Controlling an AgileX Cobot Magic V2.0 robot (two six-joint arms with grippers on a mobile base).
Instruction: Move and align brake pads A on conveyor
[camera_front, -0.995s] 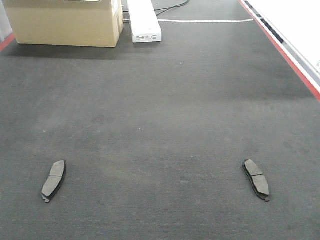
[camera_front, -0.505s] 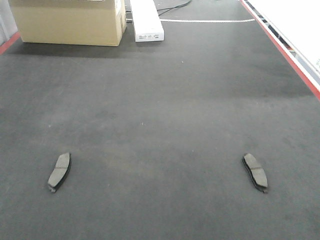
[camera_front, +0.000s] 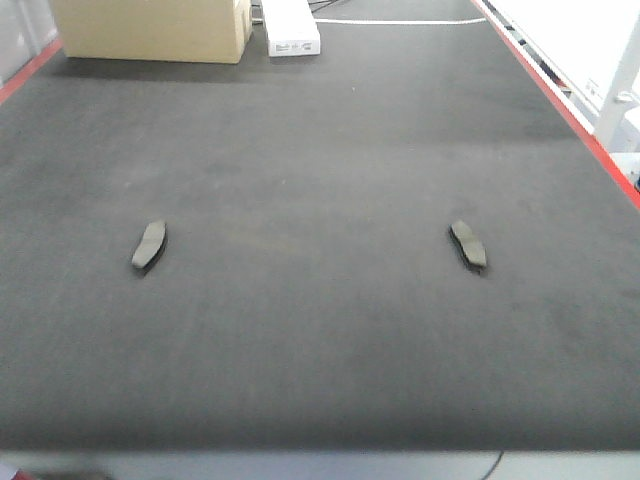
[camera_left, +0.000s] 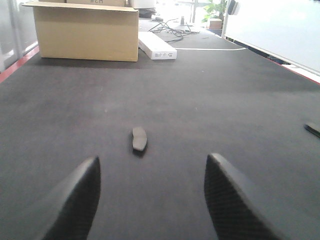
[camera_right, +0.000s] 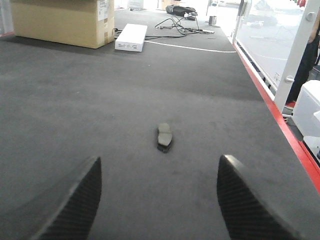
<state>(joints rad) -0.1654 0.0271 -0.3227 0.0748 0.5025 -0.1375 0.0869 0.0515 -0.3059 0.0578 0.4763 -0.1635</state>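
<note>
Brake pads A (camera_front: 149, 245) farther up charcoal conveyor (camera_front: 320, 150); cardboard box (camera_front: 150, 30) beyond

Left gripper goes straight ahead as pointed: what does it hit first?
Probably nothing near: it would pass over the small dark-grey crescent brake pad on the charcoal belt, roughly centred ahead of the left gripper; depth unclear.

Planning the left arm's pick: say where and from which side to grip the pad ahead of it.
Probably from above, across the narrow middle of the brake pad. It lies flat on the conveyor, roughly lengthwise to the open left gripper, so its jaws straddle the long edges.
</note>
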